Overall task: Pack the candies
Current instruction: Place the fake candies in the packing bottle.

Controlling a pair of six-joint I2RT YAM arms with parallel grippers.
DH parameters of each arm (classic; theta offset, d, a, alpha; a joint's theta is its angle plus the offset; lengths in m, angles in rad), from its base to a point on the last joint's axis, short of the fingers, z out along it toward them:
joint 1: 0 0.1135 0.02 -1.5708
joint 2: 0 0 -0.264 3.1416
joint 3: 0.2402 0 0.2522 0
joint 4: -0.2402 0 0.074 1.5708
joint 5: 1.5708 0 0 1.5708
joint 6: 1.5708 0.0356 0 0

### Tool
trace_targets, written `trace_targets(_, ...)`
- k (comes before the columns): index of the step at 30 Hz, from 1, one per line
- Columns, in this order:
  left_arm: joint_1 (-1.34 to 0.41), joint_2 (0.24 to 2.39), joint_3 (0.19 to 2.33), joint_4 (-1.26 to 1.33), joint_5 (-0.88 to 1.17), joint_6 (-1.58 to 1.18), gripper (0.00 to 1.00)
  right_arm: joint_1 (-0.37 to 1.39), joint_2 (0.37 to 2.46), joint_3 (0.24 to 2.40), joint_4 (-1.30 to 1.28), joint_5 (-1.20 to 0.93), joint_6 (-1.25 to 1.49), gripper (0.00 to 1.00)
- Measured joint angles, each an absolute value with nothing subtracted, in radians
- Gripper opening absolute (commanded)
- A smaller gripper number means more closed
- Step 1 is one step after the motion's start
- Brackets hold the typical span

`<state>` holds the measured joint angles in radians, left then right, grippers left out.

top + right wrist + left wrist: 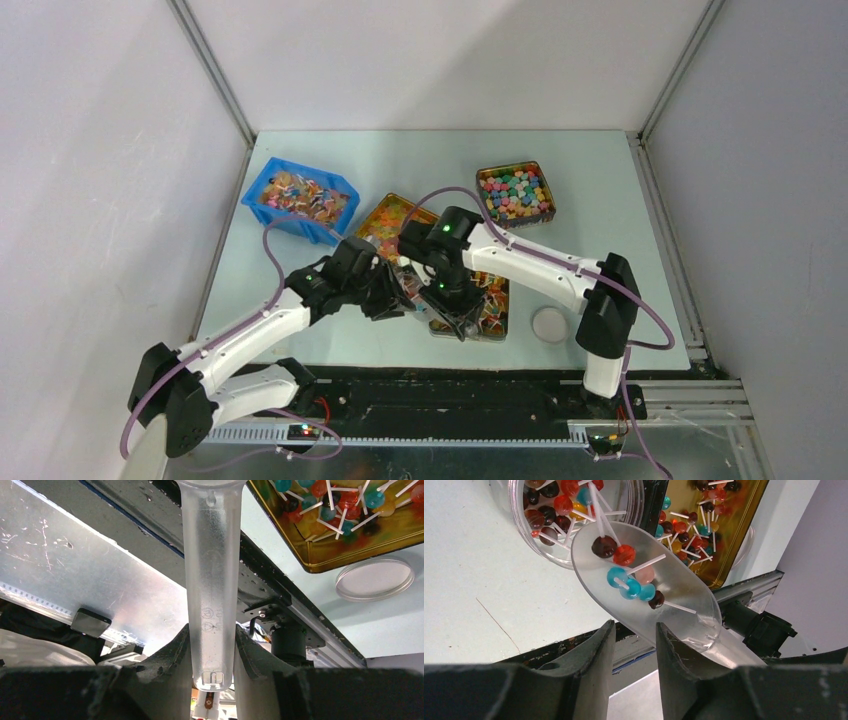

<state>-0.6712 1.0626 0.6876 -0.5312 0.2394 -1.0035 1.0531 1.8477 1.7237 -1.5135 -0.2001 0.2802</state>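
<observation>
The candies are small lollipops with white sticks. Several (624, 555) lie on a clear plastic scoop (684, 595), whose tip rests over the rim of a clear round jar (574, 515) partly filled with more. Many fill a gold tin (345, 550), which also shows in the top view (490, 300). My right gripper (212, 627) is shut on the scoop's translucent handle (210, 570) and holds it over the tin's left end (455, 308). My left gripper (634, 625) is open and empty, just short of the jar, with the scoop passing above its right finger.
A round clear lid (375, 577) lies on the table right of the tin (550, 325). A second gold tin of yellow sweets (385, 218), a tin of coloured cubes (515, 192) and a blue bin (300, 197) stand farther back. The table's front rail (450, 385) is close.
</observation>
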Motion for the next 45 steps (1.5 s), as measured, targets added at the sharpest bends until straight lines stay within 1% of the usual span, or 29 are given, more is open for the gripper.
trace_targets(10, -0.672, 1.063, 0.688, -0.531, 0.239, -1.013, 0.33, 1.048, 1.848, 1.752, -1.521, -0.203, 0.28, 0.0)
trace_targets(30, -0.672, 1.066, 0.688, -0.526, 0.226, -1.013, 0.35, 1.042, 1.848, 1.781, -1.528, -0.192, 0.281, 0.0)
trace_targets(35, -0.672, 1.066, 0.694, -0.536, 0.217, -1.013, 0.4, 1.042, 1.848, 1.79, -1.533, -0.187, 0.281, 0.0)
trace_targets(39, -0.672, 1.067, 0.715, -0.564, 0.209, -1.006, 0.48, 1.04, 1.848, 1.79, -1.534, -0.182, 0.281, 0.0)
trace_targets(40, -0.672, 1.067, 0.725, -0.571, 0.205, -1.002, 0.52, 1.039, 1.847, 1.79, -1.534, -0.179, 0.281, 0.0)
trace_targets(42, -0.672, 1.066, 0.742, -0.583, 0.197, -0.994, 0.56, 1.038, 1.84, 1.781, -1.526, -0.176, 0.281, 0.0)
trace_targets(45, -0.671, 1.063, 0.759, -0.588, 0.187, -0.986, 0.61, 1.036, 1.805, 1.743, -1.507, -0.173, 0.281, 0.0)
